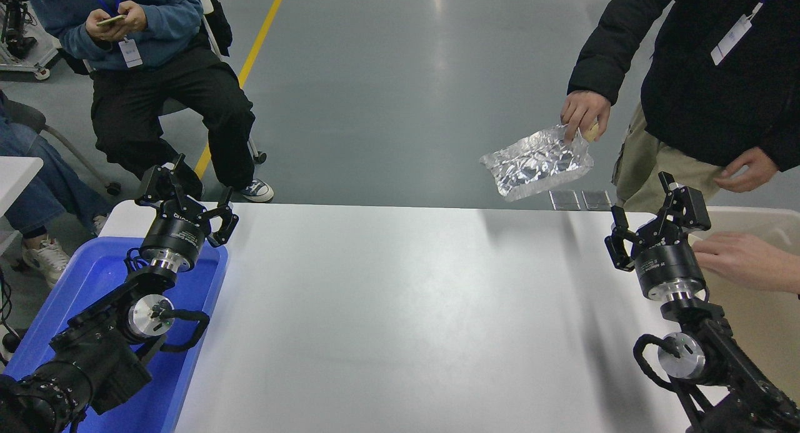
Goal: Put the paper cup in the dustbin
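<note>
No paper cup shows in the head view. The beige dustbin (759, 223) stands at the table's right edge, partly hidden by my right arm and a person's hand. My right gripper (653, 223) is open and empty, held above the table just left of the dustbin. My left gripper (187, 199) is open and empty, parked at the lower left above the blue tray (94, 277).
A standing person at the top right holds a crinkled silver foil bag (537, 161) over the table's far edge. A bare hand (734, 258) lies over the dustbin beside my right gripper. A seated person (144, 58) is at the top left.
</note>
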